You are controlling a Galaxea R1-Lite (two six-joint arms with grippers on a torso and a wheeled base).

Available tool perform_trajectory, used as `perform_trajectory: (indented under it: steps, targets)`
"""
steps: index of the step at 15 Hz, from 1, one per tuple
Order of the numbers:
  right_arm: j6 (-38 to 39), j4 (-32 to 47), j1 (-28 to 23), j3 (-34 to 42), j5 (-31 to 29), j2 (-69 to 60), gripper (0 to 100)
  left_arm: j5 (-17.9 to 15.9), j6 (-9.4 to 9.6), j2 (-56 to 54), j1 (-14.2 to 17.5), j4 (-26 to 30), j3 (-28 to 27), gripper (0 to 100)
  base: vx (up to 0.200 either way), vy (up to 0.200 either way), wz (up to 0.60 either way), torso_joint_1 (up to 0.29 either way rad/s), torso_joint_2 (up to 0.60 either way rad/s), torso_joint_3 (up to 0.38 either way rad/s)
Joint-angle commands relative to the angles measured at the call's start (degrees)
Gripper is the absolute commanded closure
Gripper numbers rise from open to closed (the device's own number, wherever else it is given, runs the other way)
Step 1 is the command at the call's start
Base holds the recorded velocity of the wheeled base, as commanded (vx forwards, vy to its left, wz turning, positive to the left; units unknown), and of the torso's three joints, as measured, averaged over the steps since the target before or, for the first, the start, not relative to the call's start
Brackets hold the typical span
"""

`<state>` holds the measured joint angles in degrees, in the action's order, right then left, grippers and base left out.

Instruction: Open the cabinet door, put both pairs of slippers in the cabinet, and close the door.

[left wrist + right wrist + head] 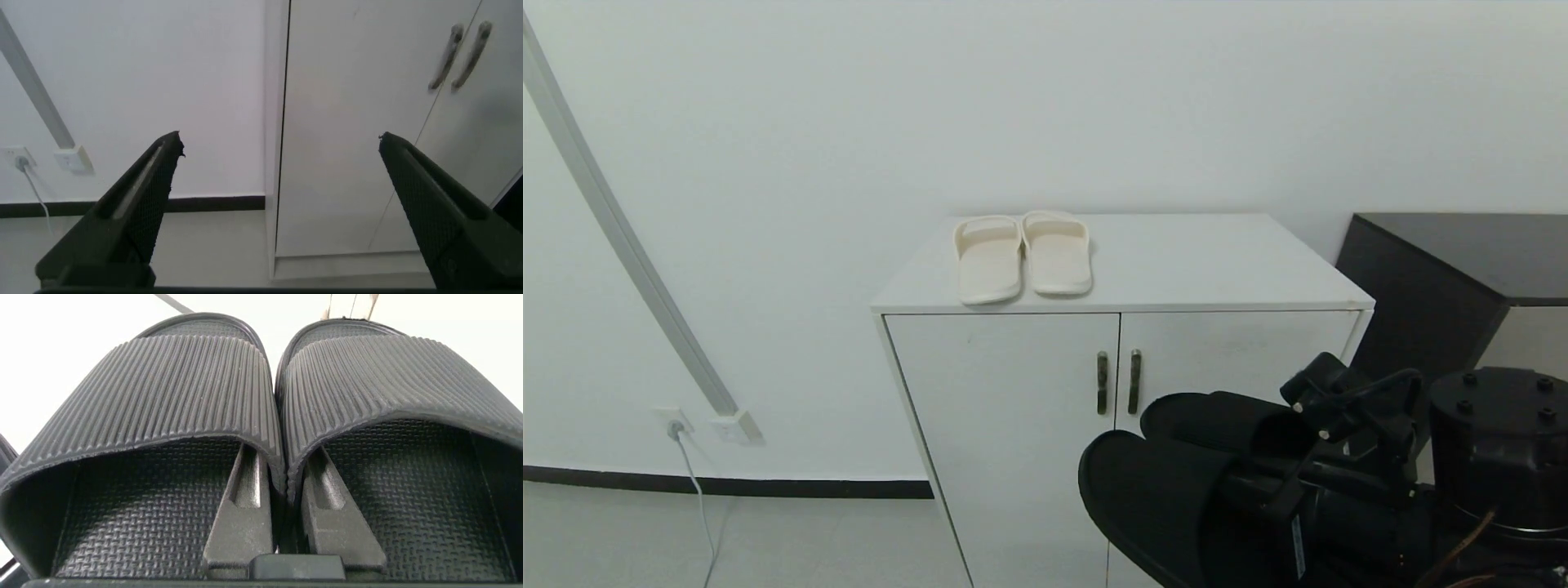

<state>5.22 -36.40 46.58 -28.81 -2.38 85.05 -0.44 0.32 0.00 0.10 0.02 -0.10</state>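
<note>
1. Found right gripper [283, 457] fingers clamped on the touching inner sides of both black slippers [1176, 482], low in front of the cabinet [1005, 392].
2. Found left gripper [282, 143] fingers spread wide, holding nothing, facing the cabinet.
3. Noted white slippers [1023, 257] side by side on cabinet top, both doors [1225, 351] shut.

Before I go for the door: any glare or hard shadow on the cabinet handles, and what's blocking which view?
Head view: even light, no glare on the handles, a soft shadow under the cream slippers; the black slippers cover the right door's lower part. Left wrist view: handles evenly lit, unobstructed. Right wrist view: black slippers close to the lens, insides shaded.
</note>
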Motion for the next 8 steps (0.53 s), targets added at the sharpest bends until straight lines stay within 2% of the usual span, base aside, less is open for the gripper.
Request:
perform_trajectory:
  steps: [1, 8]
  targets:
    - [0.06, 0.01, 0.0, 0.07, -0.08, -0.24, 100, 0.0, 0.03, 0.0, -0.01, -0.02, 0.01, 0, 0.0, 0.0, 0.0, -0.183, 0.51, 0.325]
    - [-0.03, -0.07, 0.0, 0.77, -0.08, 0.73, 100, 0.0, 0.03, 0.0, -0.01, 0.06, 0.01, 0, 0.0, 0.0, 0.0, -0.152, 0.49, 0.33]
